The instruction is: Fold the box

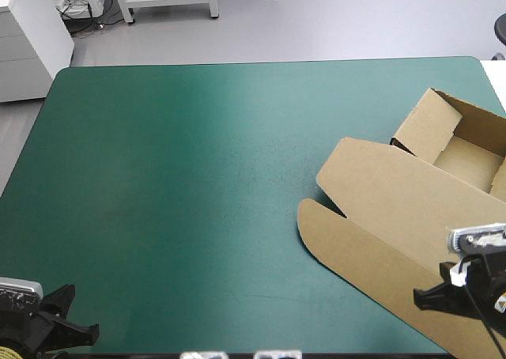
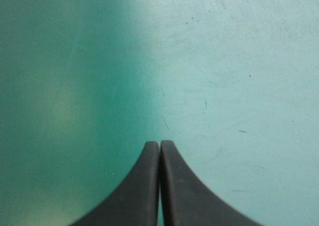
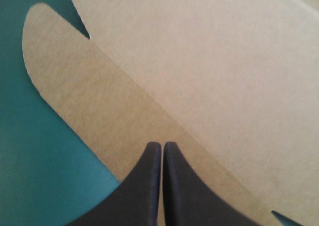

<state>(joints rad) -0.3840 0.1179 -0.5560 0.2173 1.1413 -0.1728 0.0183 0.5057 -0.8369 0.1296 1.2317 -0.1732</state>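
The box (image 1: 395, 201) lies on the right side of the surface (image 1: 198, 177), well apart from its left edge. It is an open tray (image 1: 466, 149) with walls raised, near the far right corner, and its lid (image 1: 387, 193) is spread flat on the teal-green cover toward the near edge. A long front strip (image 1: 356, 248) runs along the lid's outer side and ends in a rounded tab (image 1: 312, 217).

The right fingers (image 1: 419, 297) are over the near part of the lid, close to the surface's near right corner. In the right wrist view they (image 3: 157, 149) are pressed together in one pointed arch, with nothing between them. Their tips sit above the front strip (image 3: 99, 101), just short of the crease where the broad lid panel (image 3: 209, 61) begins. They do not touch the board.

The left fingers (image 1: 83, 329) are at the near left corner, far from the box. They (image 2: 155, 149) are also pressed together and hold nothing, with only bare teal-green cover ahead of them.
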